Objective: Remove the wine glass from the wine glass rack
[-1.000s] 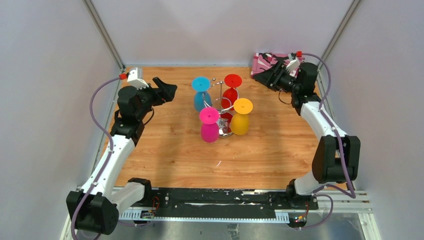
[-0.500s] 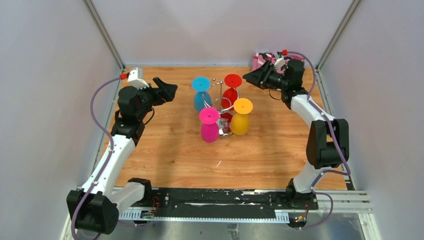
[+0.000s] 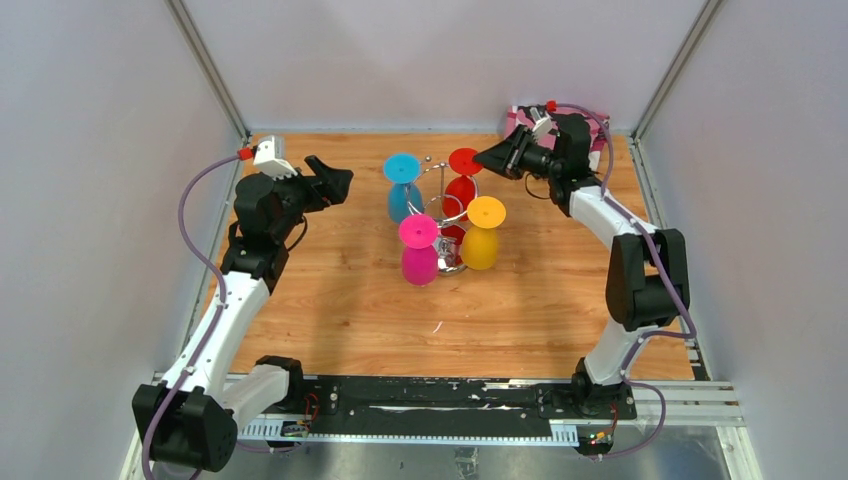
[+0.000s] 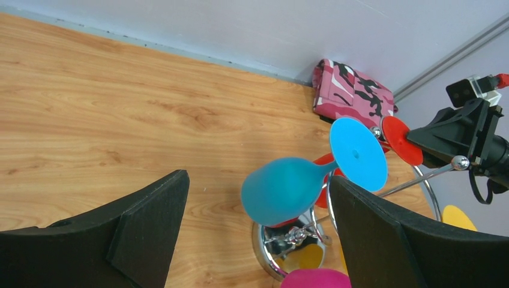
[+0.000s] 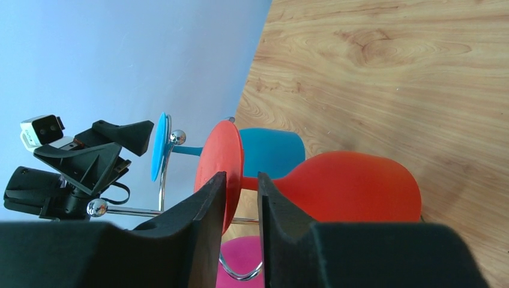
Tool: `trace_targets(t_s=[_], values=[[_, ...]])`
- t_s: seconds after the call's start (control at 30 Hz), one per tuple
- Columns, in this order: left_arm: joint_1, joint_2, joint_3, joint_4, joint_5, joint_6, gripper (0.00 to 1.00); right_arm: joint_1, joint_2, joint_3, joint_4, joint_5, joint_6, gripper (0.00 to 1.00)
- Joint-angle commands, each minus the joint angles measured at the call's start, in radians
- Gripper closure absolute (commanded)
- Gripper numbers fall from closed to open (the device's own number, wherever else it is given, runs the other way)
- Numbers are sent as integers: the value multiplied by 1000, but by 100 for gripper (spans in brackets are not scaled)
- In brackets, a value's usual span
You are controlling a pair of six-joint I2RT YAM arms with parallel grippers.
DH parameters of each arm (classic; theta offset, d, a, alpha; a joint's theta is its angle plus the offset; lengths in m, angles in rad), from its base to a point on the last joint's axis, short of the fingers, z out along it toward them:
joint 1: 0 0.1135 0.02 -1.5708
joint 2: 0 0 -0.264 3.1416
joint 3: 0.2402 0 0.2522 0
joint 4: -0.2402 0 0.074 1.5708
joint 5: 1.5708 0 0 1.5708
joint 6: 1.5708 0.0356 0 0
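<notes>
The glass I am after is the red wine glass (image 5: 354,186), hanging upside down on the wine glass rack (image 4: 287,245) in the middle of the table (image 3: 330,300), on the rack's far right side. My right end effector (image 5: 241,177) is the nearer one by a wide margin. It sits just beside the red round foot (image 5: 219,159), at the height of the rack's hook arms, pointing in toward the central post. Its fingers stand close together with only a narrow slit between them, a little wider than the stem (image 5: 251,180), and the edge of the round foot lies in the mouth of that slit. I see no contact yet. The glass's long axis runs straight down from foot to bowl, so my slit meets it crosswise, at the foot's edge, one finger above the foot and one below. My left end effector (image 3: 338,178) is spread wide on the other side, facing the blue wine glass (image 4: 282,191) but well apart from it. I judge the right arm should take the red foot by its edge, then lift and draw outward along the hook.
</notes>
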Motion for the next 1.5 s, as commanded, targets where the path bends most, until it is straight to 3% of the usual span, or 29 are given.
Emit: trace_targets(t_s=[0.0,0.2,0.33,0.57,0.77,1.1,1.47], values=[[4,-17,-10,-4,-4,22,7,5,12,21,36,-19,33,73],[4,-22,-7,-6,0,20,7,5,18,50,31,-24,78,93],[4,-28,-7,-6,9,19,7,5,10,69,-7,-18,74,100],[4,-33,-8,-10,11,20,7,5,13,93,-67,-5,105,100],[4,-37,-11,-15,13,22,7,3,15,89,-6,10,206,100],[4,-37,-13,-15,20,22,7,-11,29,133,-93,65,212,100],[4,-38,-19,-7,24,21,7,-51,127,205,0,65,275,100]])
